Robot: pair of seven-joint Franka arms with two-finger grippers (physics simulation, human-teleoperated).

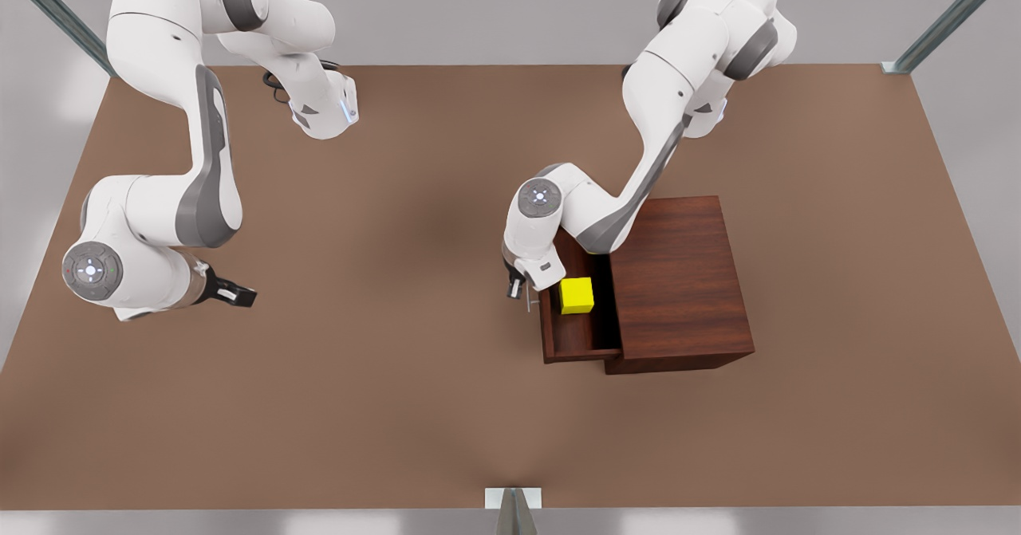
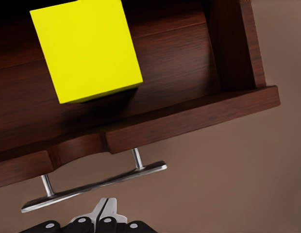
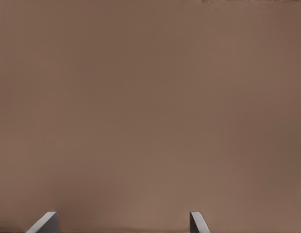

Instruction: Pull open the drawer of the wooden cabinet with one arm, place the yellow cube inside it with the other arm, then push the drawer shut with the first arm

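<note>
Yellow cube [image 1: 576, 295], bright, plain and sharp-edged, sits on the floor of the pulled-out drawer [image 1: 568, 339], a dark reddish-brown tray projecting from the wooden cabinet [image 1: 678, 280] toward the front view's left. The left gripper [image 1: 520, 288] is just beside the drawer's slim silver bar handle [image 2: 92, 187], its fingers [image 2: 106, 211] pressed together with nothing between them. Well apart, over bare brown table [image 1: 399, 280], the right gripper [image 1: 235, 293] waits with fingers [image 3: 46, 222] spread and empty.
</note>
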